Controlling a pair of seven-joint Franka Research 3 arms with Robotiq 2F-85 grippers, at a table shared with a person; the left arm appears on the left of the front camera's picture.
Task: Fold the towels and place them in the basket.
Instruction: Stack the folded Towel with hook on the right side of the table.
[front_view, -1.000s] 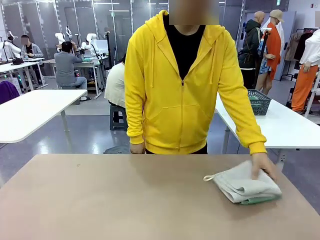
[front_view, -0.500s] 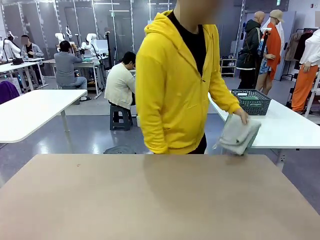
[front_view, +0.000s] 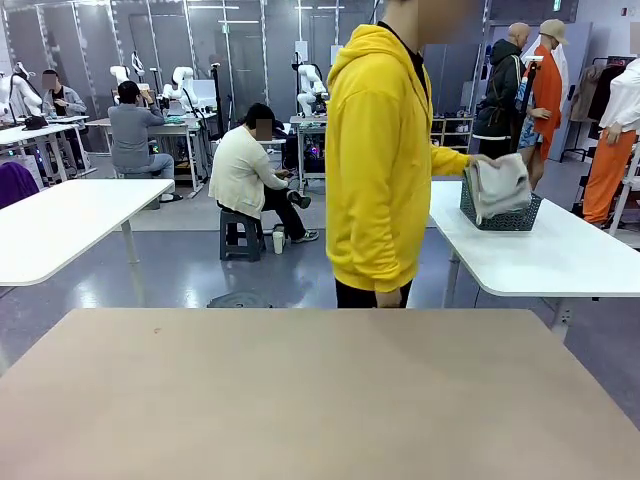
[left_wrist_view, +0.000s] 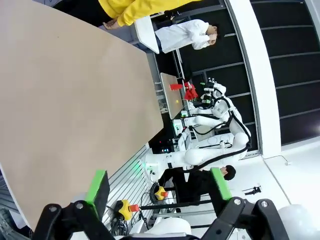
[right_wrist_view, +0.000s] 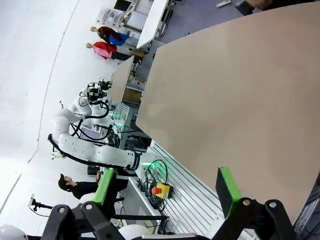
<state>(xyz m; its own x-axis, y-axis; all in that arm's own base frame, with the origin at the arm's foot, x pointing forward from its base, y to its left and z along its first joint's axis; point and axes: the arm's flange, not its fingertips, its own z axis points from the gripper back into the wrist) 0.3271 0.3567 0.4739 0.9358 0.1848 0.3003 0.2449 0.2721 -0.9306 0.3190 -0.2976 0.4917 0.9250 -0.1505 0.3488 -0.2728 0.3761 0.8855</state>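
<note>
Folded towels hung in the person's hand, right at the top rim of the basket. Cream-white on the outside; green one not seen for sure in the bundle. Sat on a white side table, that dark mesh basket, behind and to the right of the tan table when looking from the robot's side. Stood beside the basket, on its left, a person in a yellow hoodie, turned toward it.

Left gripper was wide open and held nothing, hanging over the near edge of the tan table, well apart from the basket. Right gripper was wide open too, empty, also over the tan table and far from the basket.

Looked like the last step, dropping the towels in. To do it well: keep the bundle flat and tight so the fold stays, bring it down over the middle of the basket, not on the rim, and let go only when it rests on the bottom. Mind the edge of the towels catching on the mesh wall.

No brand, label or writing clear enough to read anywhere near the basket.
</note>
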